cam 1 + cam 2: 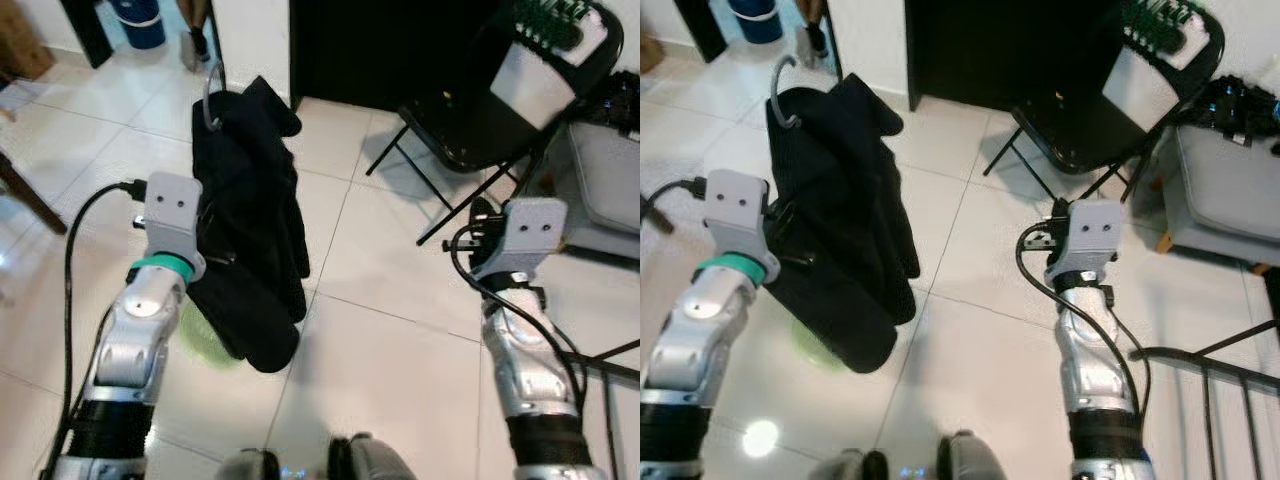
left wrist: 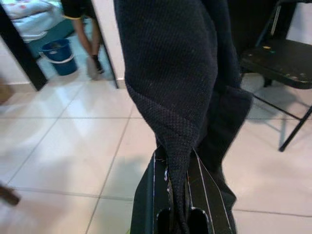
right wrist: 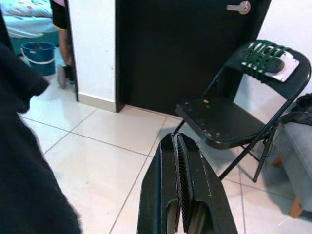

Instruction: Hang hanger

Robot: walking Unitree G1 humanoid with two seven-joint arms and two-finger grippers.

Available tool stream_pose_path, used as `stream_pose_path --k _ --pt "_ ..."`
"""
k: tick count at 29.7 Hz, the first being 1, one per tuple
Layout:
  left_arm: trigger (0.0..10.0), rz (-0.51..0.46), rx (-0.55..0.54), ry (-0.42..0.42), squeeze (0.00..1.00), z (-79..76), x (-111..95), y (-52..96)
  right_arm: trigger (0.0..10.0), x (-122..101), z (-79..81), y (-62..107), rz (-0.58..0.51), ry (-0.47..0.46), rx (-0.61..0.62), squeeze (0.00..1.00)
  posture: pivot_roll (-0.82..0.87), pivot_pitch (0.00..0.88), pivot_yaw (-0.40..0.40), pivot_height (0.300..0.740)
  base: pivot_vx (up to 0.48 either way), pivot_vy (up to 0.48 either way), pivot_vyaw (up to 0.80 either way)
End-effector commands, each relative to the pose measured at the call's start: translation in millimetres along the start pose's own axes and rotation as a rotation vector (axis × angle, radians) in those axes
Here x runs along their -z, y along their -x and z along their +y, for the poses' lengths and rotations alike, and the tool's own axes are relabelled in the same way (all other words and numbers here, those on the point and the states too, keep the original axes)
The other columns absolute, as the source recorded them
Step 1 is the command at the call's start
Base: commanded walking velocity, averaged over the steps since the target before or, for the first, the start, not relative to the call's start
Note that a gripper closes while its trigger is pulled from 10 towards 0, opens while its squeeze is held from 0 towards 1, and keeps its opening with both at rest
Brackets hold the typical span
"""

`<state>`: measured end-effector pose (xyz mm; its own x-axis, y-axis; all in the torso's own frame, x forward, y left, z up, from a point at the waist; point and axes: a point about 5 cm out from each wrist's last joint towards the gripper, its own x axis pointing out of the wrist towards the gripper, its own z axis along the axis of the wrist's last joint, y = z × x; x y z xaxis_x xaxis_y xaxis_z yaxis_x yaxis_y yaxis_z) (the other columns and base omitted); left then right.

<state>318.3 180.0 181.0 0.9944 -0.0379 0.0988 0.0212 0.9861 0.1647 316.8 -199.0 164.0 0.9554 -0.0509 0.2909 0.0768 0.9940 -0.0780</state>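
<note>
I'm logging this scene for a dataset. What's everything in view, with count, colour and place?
Garment: one, black, on a hanger, pinched by the left gripper.
Hanger hook: one, grey, at the garment's top.
Folding chair: one, black, by the dark door.
Bucket: one, blue, past the doorway.
Person's legs: beside the bucket.
Floor: white tiles.
Left gripper: shut on the garment.
Right gripper: shut, empty.

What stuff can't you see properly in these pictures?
- The hanger: the black garment covers all but its hook in the eye views.
- The person: cut off by the doorway and the left wrist view's top edge.
- The green thing on the floor: mostly behind the garment.
- Left gripper jaws' inner faces: cloth pinched between them.
</note>
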Motion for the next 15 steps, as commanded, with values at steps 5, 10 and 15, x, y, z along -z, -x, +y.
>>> stream_pose_path --k 5,10,15 --pt "10.0 -0.024 0.008 -0.004 0.00 -4.2 -6.3 -0.7 10.0 4.9 -3.6 3.3 0.022 -0.012 0.018 0.00 -0.07 0.093 0.059 0.740 0.000 0.000 -0.52" --pt "10.0 -0.004 -0.015 0.000 0.00 -2.4 -5.2 -2.7 10.0 5.0 -4.0 3.0 0.024 -0.018 0.019 0.00 -0.07 0.090 0.062 0.740 0.000 0.000 -0.80" --pt "10.0 0.010 0.008 0.006 0.00 -5.3 -3.8 -2.5 10.0 5.7 -4.5 3.7 0.025 -0.017 0.020 0.00 -0.07 0.087 0.065 0.740 0.000 0.000 -0.80"
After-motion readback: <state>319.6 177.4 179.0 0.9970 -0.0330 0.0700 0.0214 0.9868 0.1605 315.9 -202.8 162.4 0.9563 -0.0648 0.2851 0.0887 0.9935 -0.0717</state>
